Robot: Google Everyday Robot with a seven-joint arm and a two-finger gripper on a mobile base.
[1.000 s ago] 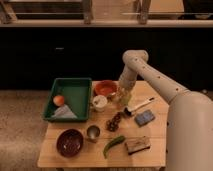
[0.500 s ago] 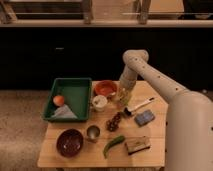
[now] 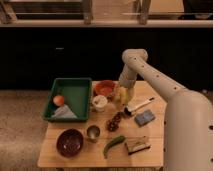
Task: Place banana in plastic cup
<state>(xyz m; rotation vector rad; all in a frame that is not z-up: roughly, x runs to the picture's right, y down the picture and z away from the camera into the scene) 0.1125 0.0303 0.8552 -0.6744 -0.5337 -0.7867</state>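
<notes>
White arm [image 3: 165,90] reaches in from right, elbow high, forearm angled steeply down; claw [image 3: 123,96] low, pointing downward.

Cream-white tubular arm [image 3: 150,75] with rounded joints, its end effector [image 3: 123,96] over the table [image 3: 90,155]

The claw [image 3: 123,92], beside the plastic cup [image 3: 99,102], partly hides the banana [image 3: 120,98].

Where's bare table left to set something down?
Bare wood: the front-left strip of the table beside the dark bowl, and the back-right corner behind the white-handled tool. Crowded: the centre, where the gripper hangs between the white cup and that tool.
</notes>
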